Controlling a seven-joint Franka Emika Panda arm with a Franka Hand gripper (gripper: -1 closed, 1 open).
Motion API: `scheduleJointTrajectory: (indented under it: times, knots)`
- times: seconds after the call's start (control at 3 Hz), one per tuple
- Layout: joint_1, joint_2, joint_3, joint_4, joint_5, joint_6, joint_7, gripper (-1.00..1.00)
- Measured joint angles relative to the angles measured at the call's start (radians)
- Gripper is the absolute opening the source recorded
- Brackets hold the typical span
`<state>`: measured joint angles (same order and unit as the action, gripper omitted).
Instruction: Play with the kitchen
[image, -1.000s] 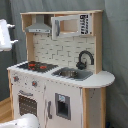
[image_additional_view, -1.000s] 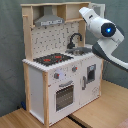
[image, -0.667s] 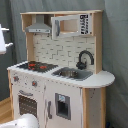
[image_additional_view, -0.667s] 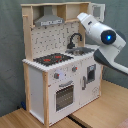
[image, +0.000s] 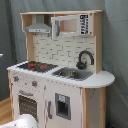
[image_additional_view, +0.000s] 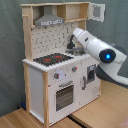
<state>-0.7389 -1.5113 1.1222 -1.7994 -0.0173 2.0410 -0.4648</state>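
In the second exterior view my arm (image_additional_view: 102, 52) came in from the second exterior view's right, a white sleeve with a glowing blue light, reaching across the counter toward the sink corner. My claw was hidden where the arm's tip met the dark faucet (image_additional_view: 71, 46), so I cannot tell whether its fingers were apart or together. The arm also covered the sink and part of the lower cabinet door.

The kitchen (image_additional_view: 50, 85) stood on a wooden floor (image_additional_view: 90, 116) before a grey curtain (image_additional_view: 10, 55). Near its front were 2 knobs (image_additional_view: 65, 75) above the oven door (image_additional_view: 64, 95). On top sat the black-red hob (image_additional_view: 52, 59), then the pegboard back, with the grey hood (image_additional_view: 49, 21) above.

In the first exterior view most of the arm was out of sight, and only a blurred white part of it cut the bottom edge. There the silver sink (image: 72, 73) lay open, with the faucet (image: 85, 59) behind it.
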Motion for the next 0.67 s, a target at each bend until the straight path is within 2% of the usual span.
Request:
scheduleJointTrajectory:
  times: [0.33,0.67]
  knots:
    - [0.042,0.0,0.08,0.026,-0.041,-0.025,0.021,1.0]
    - [0.071,0.005,0.153,0.038,-0.095,-0.019,-0.009,1.0]
